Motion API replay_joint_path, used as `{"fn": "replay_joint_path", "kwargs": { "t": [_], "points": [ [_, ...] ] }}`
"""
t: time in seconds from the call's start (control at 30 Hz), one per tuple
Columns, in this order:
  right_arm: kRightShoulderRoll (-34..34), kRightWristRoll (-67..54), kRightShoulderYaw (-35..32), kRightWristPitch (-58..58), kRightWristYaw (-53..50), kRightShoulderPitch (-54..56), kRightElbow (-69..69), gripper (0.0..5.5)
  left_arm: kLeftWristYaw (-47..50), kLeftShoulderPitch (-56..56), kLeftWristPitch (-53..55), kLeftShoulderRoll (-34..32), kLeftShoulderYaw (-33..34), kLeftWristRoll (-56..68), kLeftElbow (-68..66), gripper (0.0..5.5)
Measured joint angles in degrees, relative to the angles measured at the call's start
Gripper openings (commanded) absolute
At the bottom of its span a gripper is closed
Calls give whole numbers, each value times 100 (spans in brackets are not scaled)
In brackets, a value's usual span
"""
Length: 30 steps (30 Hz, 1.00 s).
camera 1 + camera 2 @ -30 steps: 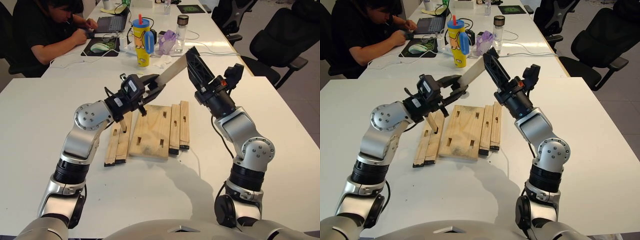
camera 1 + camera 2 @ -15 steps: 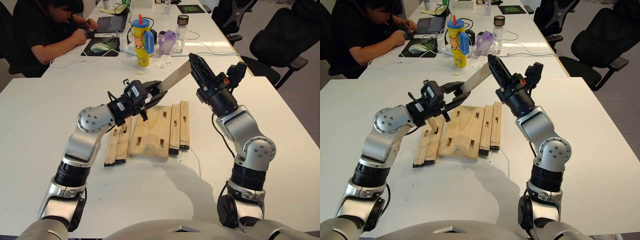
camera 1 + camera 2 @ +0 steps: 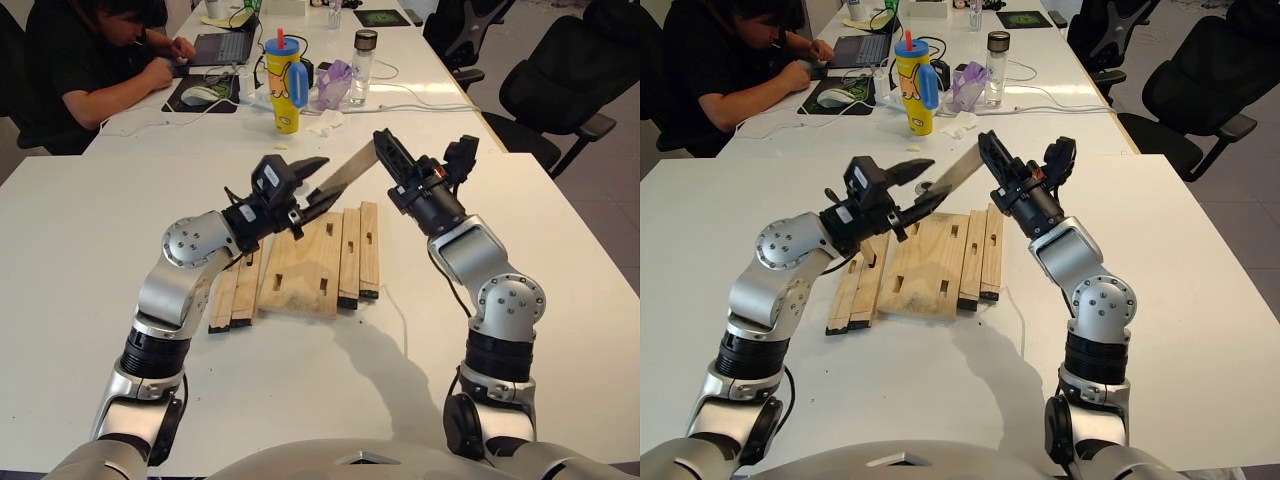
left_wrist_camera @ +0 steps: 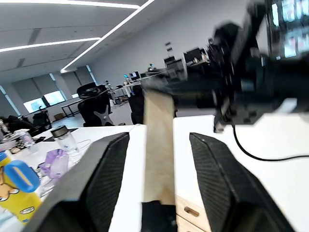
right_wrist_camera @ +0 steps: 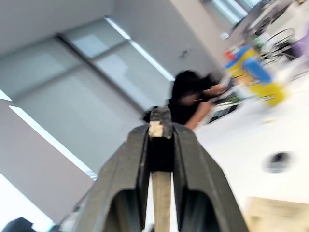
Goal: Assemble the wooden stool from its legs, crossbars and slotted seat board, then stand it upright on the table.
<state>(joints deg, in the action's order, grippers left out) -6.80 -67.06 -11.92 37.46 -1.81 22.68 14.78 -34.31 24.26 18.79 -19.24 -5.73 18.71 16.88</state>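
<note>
Wooden slat (image 3: 350, 165) is up in the air over the far end of the slotted seat board (image 3: 300, 262), caught btwn both arms. Right gripper (image 3: 384, 145) is clamped tight on the slat's high end, and the right wrist view shows both fingers (image 5: 133, 159) pressed flat on the wood. Left gripper (image 3: 320, 180) sits at the low end with its fingers (image 4: 104, 183) spread wide; the slat runs down the gap btwn them, pads clear of it on both sides. Vs 1 s ago, the right gripper has dropped and pulled in toward the left one, so the high end is lower and less bare wood shows btwn the two. The left arm has hardly moved. Long axis is slanted: low end nearer the table's (image 3: 90, 250) left edge, high end rising toward its far-right corner, broad face up. Seat board lies flat mid-table, a bit nearer the far edge. One pair of loose bars (image 3: 358, 250) lies touching its right side, another pair (image 3: 232, 290) just beside its left.
</note>
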Motion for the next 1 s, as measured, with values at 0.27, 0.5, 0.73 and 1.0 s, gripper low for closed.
{"fn": "replay_joint_path", "kwargs": {
  "t": [0.27, 0.5, 0.73, 1.0],
  "points": [
    [145, 2099, -2, -1013, -685, -497, -145, 45, 775, -136, 281, 377, 693, 390, -7, 308],
    [760, 2653, -119, -1538, -999, -886, -291, 45, 1020, -416, 348, 721, 528, 478, 201, 308],
    [1034, 2840, -243, -1829, -980, -848, -752, 45, 1045, -412, 368, 760, 471, 480, 192, 308],
    [1136, 2888, -348, -2114, -756, -609, -1349, 45, 1001, -372, 368, 760, 467, 480, 123, 308]
  ]
}}
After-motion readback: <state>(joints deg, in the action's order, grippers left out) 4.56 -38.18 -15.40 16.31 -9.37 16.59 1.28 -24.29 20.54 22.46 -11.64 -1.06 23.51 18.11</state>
